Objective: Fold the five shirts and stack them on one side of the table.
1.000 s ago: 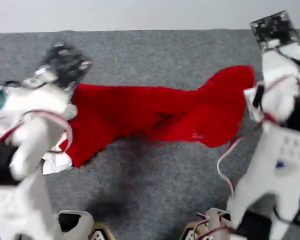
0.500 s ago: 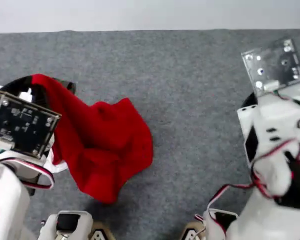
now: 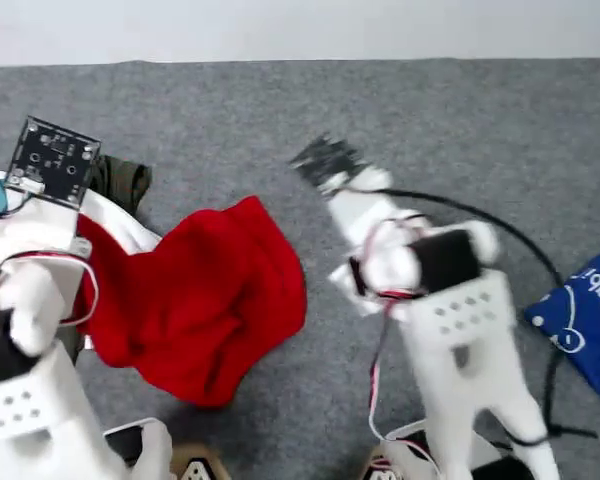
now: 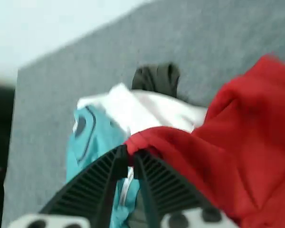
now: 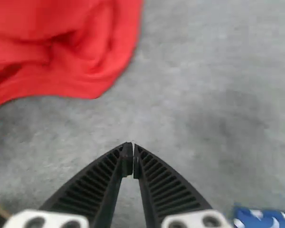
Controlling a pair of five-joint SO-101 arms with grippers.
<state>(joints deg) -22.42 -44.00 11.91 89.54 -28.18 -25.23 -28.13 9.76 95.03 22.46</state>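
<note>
The left fingers [image 4: 129, 154] are pinched shut on an edge of the crumpled red cloth shirt [image 3: 205, 300], heaped on the grey felt counter [image 3: 430, 130] against a white, teal and olive shirt pile [image 4: 147, 107]. The right fingers [image 5: 133, 154], closed and empty, hover near the red shirt.

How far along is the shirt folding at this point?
Looks partly done: a white shirt, teal shirt and olive garment lie piled at the table's left side. In hand: the left gripper pinches an edge of the red shirt by that pile; it lies bunched, not flat. The right gripper is shut, empty, over the mat. Left: tidy the red shirt, then fold the blue shirt at the right edge.
</note>
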